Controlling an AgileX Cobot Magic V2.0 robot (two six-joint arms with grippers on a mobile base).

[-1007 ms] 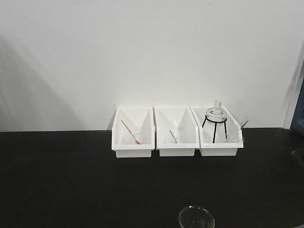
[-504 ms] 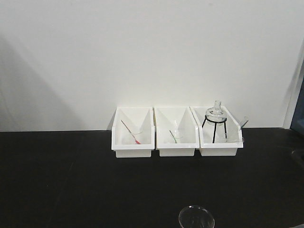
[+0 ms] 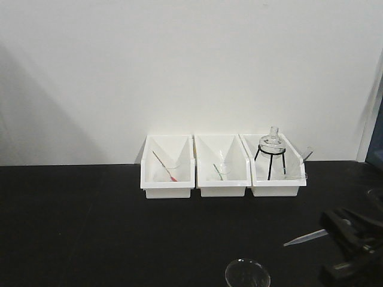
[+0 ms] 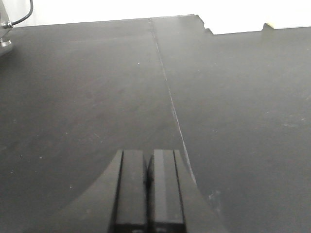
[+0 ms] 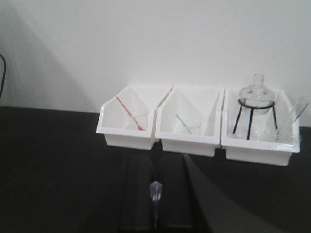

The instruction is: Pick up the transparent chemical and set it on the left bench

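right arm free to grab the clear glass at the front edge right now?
Probably not yet: the right gripper is shut on a dropper. The path to the clear glass looks unobstructed across bare black counter, but the jaws are occupied.

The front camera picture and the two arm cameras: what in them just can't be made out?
- Transparent chemical, front view: the bottom edge cuts it off; only the rim shows.
- Right pincer, front view: cut off at the corner; it grips a clear dropper, contents unreadable.
- Small cups in the white bins, right wrist view: blurred.
- Left pincer, left wrist view: closed; its base is cut off.
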